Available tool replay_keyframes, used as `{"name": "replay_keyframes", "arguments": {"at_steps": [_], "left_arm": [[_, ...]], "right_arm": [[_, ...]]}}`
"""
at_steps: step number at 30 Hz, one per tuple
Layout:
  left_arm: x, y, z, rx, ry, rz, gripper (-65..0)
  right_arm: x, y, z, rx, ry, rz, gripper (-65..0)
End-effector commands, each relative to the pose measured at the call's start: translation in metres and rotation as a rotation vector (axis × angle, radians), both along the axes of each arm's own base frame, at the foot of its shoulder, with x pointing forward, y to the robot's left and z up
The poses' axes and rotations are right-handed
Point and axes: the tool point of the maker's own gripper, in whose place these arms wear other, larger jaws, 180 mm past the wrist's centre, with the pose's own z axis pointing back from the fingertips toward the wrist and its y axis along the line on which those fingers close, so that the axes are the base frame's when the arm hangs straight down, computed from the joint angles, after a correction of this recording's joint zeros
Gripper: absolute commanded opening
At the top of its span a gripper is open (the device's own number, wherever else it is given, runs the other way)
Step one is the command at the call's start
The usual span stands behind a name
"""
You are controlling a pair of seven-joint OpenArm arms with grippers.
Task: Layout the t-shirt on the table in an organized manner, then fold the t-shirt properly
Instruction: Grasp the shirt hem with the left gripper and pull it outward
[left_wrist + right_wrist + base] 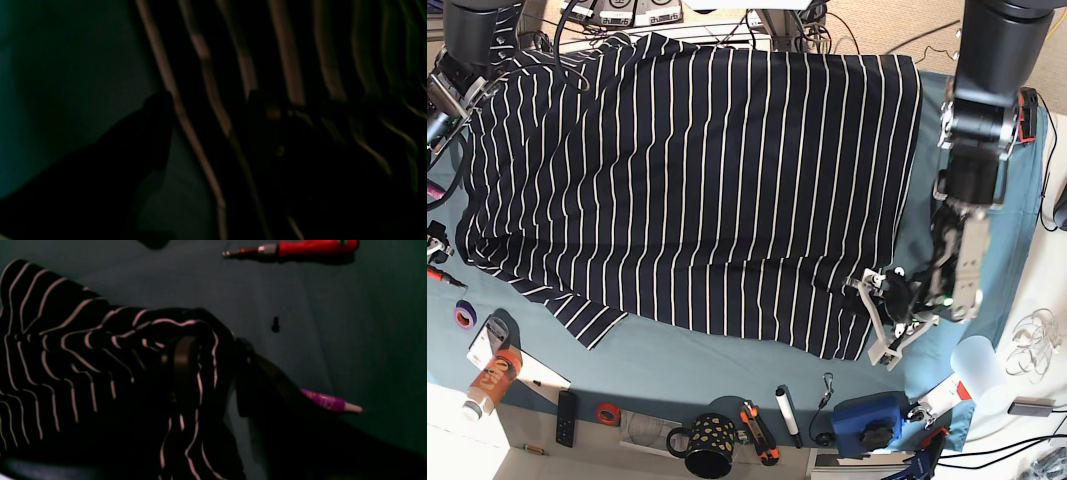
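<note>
While the left gripper point(895, 305) sits down at the near right corner of the t-shirt point(697, 170), the base view shows its white fingers right at the hem edge, and its wrist view is so dark I can't tell if the jaws are together or apart, just blurry stripes and a dark finger shape over teal cloth. The right gripper point(210, 373) is at the far left edge of the table point(727, 365), and its wrist view shows striped fabric bunched up and lying below its two dark fingers, which are apart and not holding the t-shirt.

The shirt itself is dark navy, nearly black, with thin white stripes running near to far. It's spread mostly flat across the middle and far part of the table, with a sleeve point(587, 315) poking out toward the near left and some wrinkling along the left side.

Table is covered in plain teal cloth. Clutter along the near edge: a black mug with gold dots point(709, 443), a blue box point(867, 420), a roll of purple tape point(465, 315), a small red ring point(606, 412). In the right wrist view, a red-handled screwdriver point(293, 248) and a purple tube point(328, 402) lie on the cloth. Cables and gear sit past the far edge.
</note>
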Motion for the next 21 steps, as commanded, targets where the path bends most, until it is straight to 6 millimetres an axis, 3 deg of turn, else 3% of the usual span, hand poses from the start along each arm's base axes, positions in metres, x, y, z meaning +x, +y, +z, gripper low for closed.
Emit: {"name": "replay_keyframes", "arguments": {"at_steps": [1,7,14,16,20,21], "left_arm": [[0.022,0.005,0.026,-0.013,-0.070,0.019,-30.7],[0.026,0.011,0.023,0.015,-0.066,0.033,-30.7],[0.016,-0.005,-0.001,-0.017,0.002,0.032,-33.4],[0.016,-0.008,-0.004,-0.028,0.000,0.039,-39.2],[0.033,0.009,0.005,-0.006,-0.073,0.143,-63.6],[0.038,0.014,0.009,0.006,-0.099,0.168,-65.0]], "right_arm": [[0.006,-0.012,0.028,-0.042,-0.066,-0.004,-45.9],[0.006,-0.012,0.028,-0.043,-0.065,-0.005,-45.9],[0.006,-0.012,0.027,-0.042,-0.064,-0.004,-45.9],[0.006,-0.012,0.027,-0.041,-0.062,-0.004,-45.9],[0.005,-0.012,0.026,-0.041,-0.057,-0.004,-45.9],[0.005,-0.012,0.026,-0.041,-0.054,-0.004,-45.9]]}}
